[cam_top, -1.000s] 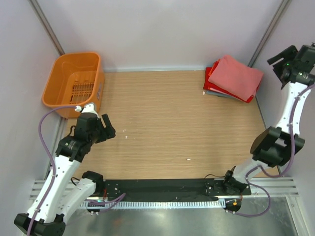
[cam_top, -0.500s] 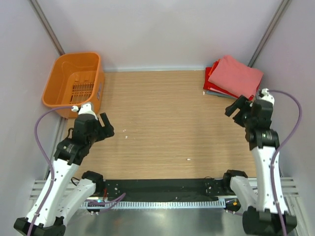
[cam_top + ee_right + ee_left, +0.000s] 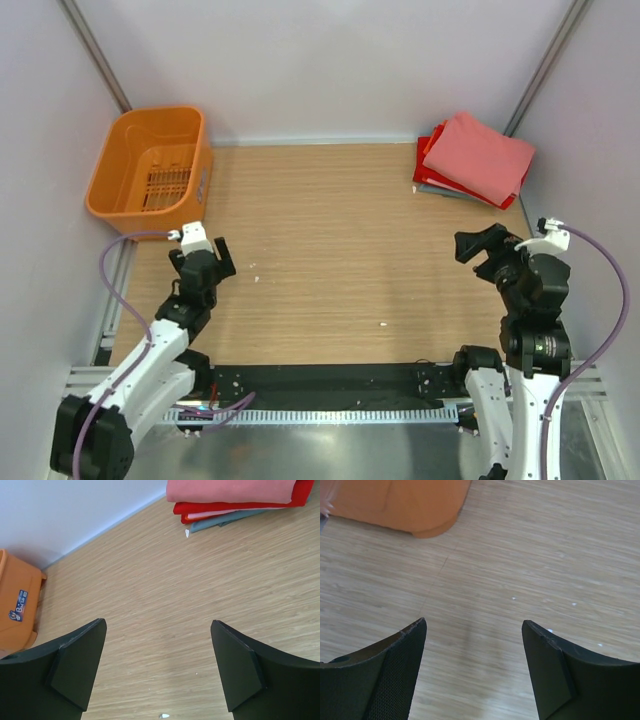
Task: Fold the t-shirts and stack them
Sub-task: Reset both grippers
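The t-shirts (image 3: 472, 160) lie folded in a stack at the table's back right corner, salmon-pink on top, red under it, grey and pale layers at the bottom. The right wrist view shows the same stack (image 3: 235, 495) at its top edge. My right gripper (image 3: 480, 245) hovers in front of the stack, well apart from it, open and empty (image 3: 159, 621). My left gripper (image 3: 218, 262) is low over the left side of the table, open with only bare wood between its fingers (image 3: 474, 622).
An orange slotted basket (image 3: 150, 165) stands at the back left corner, just beyond the left gripper; its corner (image 3: 400, 505) shows in the left wrist view and its side (image 3: 15, 610) in the right wrist view. Grey walls close in the table on three sides.
The right arm swung from the back right toward the near edge and came to hover high at the right, its jaws widening. The left arm came down a little toward the table.
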`<state>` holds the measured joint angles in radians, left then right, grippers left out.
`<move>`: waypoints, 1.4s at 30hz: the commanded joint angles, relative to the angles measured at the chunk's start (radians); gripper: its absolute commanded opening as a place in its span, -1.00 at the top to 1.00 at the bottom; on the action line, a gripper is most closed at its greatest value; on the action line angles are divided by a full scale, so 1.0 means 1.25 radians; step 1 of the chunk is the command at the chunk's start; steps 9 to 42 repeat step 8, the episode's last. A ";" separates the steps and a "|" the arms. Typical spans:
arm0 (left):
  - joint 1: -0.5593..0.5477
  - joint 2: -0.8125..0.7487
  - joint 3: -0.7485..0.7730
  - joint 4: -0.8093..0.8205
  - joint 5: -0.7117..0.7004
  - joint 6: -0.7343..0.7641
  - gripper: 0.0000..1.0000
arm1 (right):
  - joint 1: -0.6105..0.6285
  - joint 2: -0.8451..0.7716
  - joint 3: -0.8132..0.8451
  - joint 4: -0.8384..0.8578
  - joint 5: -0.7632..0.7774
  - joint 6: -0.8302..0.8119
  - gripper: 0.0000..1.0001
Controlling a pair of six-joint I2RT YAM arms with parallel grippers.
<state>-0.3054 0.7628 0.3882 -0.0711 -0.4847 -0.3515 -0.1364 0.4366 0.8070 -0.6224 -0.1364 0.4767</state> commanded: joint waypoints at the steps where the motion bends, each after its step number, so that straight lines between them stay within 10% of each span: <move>1: 0.005 0.032 -0.086 0.370 -0.091 0.088 -0.57 | 0.005 -0.024 0.005 -0.002 0.018 -0.005 -0.84; 8: 0.031 0.179 -0.182 0.673 -0.109 0.129 -0.58 | 0.011 -0.028 0.023 -0.021 0.021 -0.009 -0.86; 42: 0.031 0.179 -0.182 0.673 -0.109 0.129 -0.58 | 0.011 -0.028 0.023 -0.021 0.021 -0.009 -0.86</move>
